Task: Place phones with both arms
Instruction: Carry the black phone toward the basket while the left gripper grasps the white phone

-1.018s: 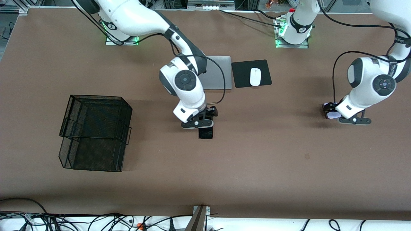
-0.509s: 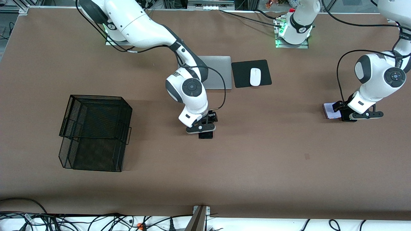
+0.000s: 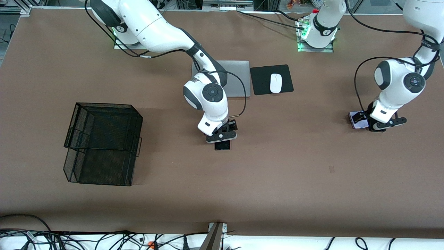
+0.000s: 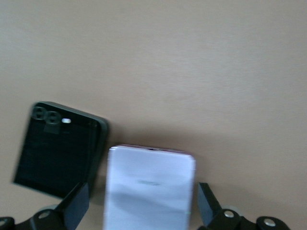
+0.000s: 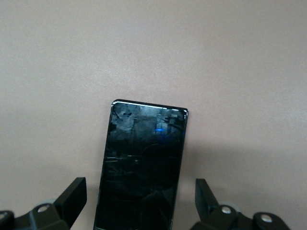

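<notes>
Right gripper (image 3: 222, 136) hung low over the long black phone (image 5: 141, 163), fingers apart on either side of it, nothing held; phone flat on the bench (image 3: 277, 166) mid-table, nearer the camera than the laptop (image 3: 237, 78). Left gripper (image 3: 383, 124), also spread and empty, bracketed the lavender phone (image 4: 148, 187) at the left arm's end of the bench. The small black phone (image 4: 57, 148) lay just beside it. Both seemed lined up for simultaneous grasps. Mesh basket (image 3: 102, 142) stood toward the right arm's end, probably the destination.
</notes>
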Tool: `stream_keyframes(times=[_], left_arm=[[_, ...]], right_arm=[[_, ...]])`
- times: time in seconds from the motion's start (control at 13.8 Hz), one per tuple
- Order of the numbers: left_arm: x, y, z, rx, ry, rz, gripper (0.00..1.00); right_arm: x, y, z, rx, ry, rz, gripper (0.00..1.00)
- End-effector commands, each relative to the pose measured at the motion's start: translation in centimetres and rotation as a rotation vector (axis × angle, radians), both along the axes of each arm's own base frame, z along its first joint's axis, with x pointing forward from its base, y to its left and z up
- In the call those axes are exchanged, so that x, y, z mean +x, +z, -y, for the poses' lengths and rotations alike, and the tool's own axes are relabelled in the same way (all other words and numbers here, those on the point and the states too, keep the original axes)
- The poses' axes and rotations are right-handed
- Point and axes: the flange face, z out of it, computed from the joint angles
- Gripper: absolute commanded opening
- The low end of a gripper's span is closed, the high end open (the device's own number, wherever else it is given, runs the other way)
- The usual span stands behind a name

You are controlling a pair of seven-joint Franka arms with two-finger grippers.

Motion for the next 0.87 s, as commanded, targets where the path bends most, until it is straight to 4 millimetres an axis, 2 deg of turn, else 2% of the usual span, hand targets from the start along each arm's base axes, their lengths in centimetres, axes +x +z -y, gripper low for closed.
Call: stream_keyframes(times=[0.0, 0.44, 0.8], left_arm=[[-0.1, -0.1, 0.7, -0.009, 0.018, 0.011, 1.0], [-0.5, -0.9, 0.7, -0.006, -0.011, -0.008, 1.0], [-0.7, -1.3, 0.6, 0.01, -0.064, -0.019, 1.0]], right_arm=[[0.2, -0.3, -0.4, -0.001, -0.007, 0.018, 1.0], [0.2, -2.2, -0.6, 0.031, -0.034, 0.031, 1.0], [0.1, -2.6, -0.5, 0.021, -0.02, 0.032, 1.0]])
